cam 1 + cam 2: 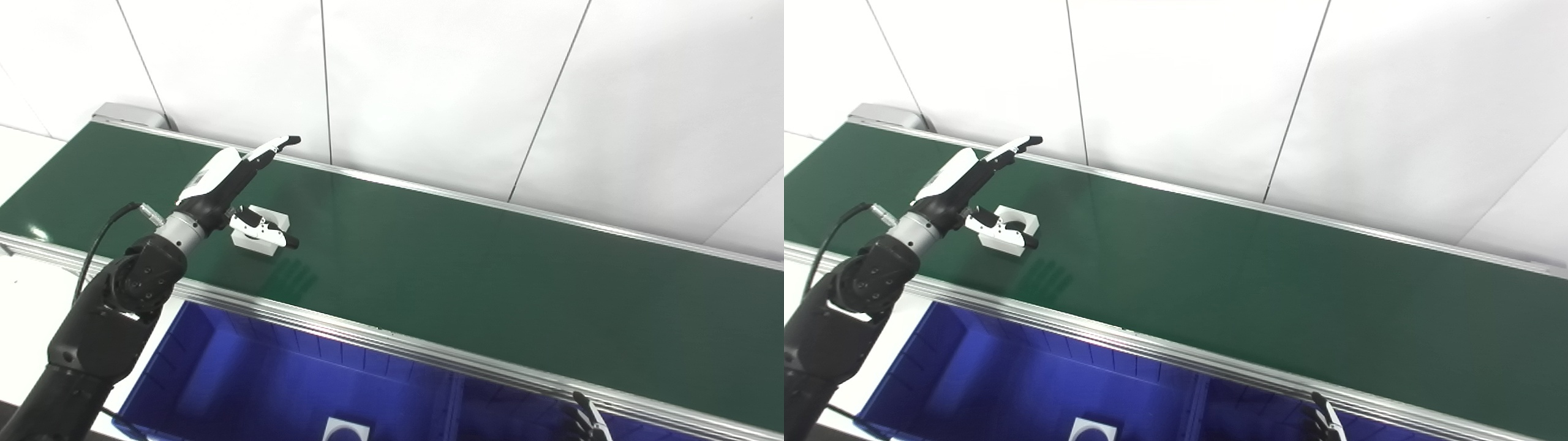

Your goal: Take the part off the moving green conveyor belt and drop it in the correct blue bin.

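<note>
A white block part with a round hole [269, 231] lies on the green conveyor belt [465, 269] at its left. My left hand [236, 184] is open above the belt, fingers stretched out past the part and thumb [263, 228] in front of it; I cannot tell whether it touches the part. It shows the same in the right eye view [968, 187], with the part [1017, 229] under it. Only the fingertips of my right hand [587, 419] show at the bottom edge, over the bins.
Two blue bins stand below the belt's near rail: a left one [257, 380] with a white holed part lying in it, and a right one [508, 410]. An aluminium rail [392, 340] separates belt and bins. A white panelled wall runs behind the belt.
</note>
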You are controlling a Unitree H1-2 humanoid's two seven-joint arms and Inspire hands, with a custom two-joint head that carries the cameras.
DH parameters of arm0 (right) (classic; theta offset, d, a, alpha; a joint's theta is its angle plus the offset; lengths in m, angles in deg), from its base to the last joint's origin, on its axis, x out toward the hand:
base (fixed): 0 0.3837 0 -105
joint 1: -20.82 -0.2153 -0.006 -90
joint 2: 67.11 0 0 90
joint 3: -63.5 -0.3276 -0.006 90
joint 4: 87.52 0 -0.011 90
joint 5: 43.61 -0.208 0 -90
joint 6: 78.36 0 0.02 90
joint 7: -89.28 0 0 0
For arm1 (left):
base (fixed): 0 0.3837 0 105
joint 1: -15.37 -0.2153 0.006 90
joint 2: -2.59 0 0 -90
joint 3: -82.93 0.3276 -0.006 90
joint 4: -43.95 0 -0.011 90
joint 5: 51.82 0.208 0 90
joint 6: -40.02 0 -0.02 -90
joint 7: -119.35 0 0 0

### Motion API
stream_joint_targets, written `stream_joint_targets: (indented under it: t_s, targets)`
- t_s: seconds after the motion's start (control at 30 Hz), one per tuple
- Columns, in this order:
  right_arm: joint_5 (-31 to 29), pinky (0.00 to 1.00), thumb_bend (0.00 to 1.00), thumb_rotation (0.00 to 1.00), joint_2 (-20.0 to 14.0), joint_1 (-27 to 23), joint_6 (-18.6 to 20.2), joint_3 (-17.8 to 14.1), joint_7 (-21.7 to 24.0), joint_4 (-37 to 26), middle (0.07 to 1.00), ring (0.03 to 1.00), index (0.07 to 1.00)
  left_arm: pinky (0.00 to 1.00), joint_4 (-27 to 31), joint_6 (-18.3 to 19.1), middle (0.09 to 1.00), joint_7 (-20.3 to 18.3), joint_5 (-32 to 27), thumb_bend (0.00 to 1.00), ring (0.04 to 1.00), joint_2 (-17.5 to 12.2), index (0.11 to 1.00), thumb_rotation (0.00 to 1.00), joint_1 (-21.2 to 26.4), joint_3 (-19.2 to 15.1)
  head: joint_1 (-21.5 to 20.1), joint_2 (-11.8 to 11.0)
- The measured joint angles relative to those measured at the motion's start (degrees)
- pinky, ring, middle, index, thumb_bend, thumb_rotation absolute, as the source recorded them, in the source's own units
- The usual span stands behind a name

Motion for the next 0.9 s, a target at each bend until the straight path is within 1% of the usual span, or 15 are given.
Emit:
stream_joint_targets:
  t_s: [0.07,0.17,0.2,0.23,0.33,0.47,0.5,0.63,0.73,0.8,0.83,0.9]
  targets:
    - [0.0,0.7,0.84,0.55,-0.2,-0.1,0.0,0.2,-0.2,0.0,0.824,0.782,0.907,0.87,-0.1,1.4,0.967,-0.6,0.6,0.93,0.946,-0.3,0.937,0.09,0.3,0.5,0.0,0.0]
    - [0.0,0.68,0.84,0.56,-0.6,-0.2,0.0,0.4,-1.0,0.0,0.818,0.77,0.903,0.88,-0.5,1.8,0.959,-1.0,2.5,0.94,0.937,-0.5,0.928,0.07,0.8,2.1,0.1,0.0]
    - [0.0,0.68,0.84,0.56,-0.6,-0.2,0.0,0.6,-1.4,0.0,0.817,0.767,0.902,0.88,-0.7,1.8,0.957,-1.1,3.2,0.94,0.937,-0.5,0.927,0.07,1.0,2.6,0.2,0.0]
    - [0.1,0.7,0.85,0.57,-0.6,-0.3,0.0,0.8,-1.9,0.0,0.816,0.771,0.902,0.89,-1.0,1.8,0.955,-1.1,3.9,0.95,0.941,-0.5,0.93,0.06,1.1,3.3,0.3,-0.1]
    - [0.1,0.71,0.84,0.57,-0.9,-0.4,0.0,1.2,-2.2,0.1,0.817,0.775,0.903,0.86,-3.6,1.8,0.95,-1.0,7.1,0.95,0.926,-0.5,0.931,0.07,2.0,5.5,0.5,-0.1]
    - [-0.3,0.72,0.83,0.56,-1.3,-0.3,0.0,1.4,-2.3,0.1,0.824,0.787,0.908,0.9,-5.4,1.6,0.945,-1.0,10.2,0.95,0.938,-0.5,0.936,0.07,2.8,8.0,0.9,-0.3]
    - [-0.4,0.72,0.83,0.56,-1.3,-0.3,0.0,1.5,-2.3,0.1,0.827,0.789,0.91,0.88,-6.4,1.2,0.941,-0.8,10.6,0.94,0.934,-0.5,0.934,0.07,3.3,8.6,1.0,-0.2]
    - [-0.5,0.72,0.82,0.56,-1.5,-0.3,0.0,1.5,-2.3,0.1,0.826,0.785,0.909,0.86,-9.3,0.5,0.934,0.0,13.4,0.93,0.922,-0.5,0.924,0.02,4.1,10.5,1.1,-0.2]
    - [-0.6,0.72,0.81,0.57,-1.7,-0.3,0.0,1.6,-2.3,0.1,0.822,0.78,0.906,0.88,-11.1,-0.5,0.936,1.0,13.9,0.91,0.933,-0.3,0.926,0.0,4.5,11.3,1.2,-0.3]
    - [-0.6,0.69,0.81,0.57,-1.7,-0.3,0.0,1.6,-2.4,0.1,0.816,0.77,0.905,0.88,-12.5,-0.6,0.937,1.1,14.2,0.88,0.934,0.0,0.926,0.0,5.4,12.0,1.3,-0.3]
    - [-0.5,0.7,0.82,0.58,-1.7,-0.4,0.0,1.7,-2.5,0.1,0.818,0.772,0.905,0.89,-13.0,-0.6,0.939,1.2,14.6,0.85,0.935,0.0,0.924,0.0,5.6,12.3,1.4,-0.3]
    - [-0.6,0.71,0.82,0.58,-1.7,-0.4,0.0,1.8,-2.5,0.1,0.82,0.773,0.906,0.89,-14.1,-0.8,0.939,1.6,15.0,0.83,0.936,0.2,0.923,0.0,6.3,13.1,1.5,-0.3]
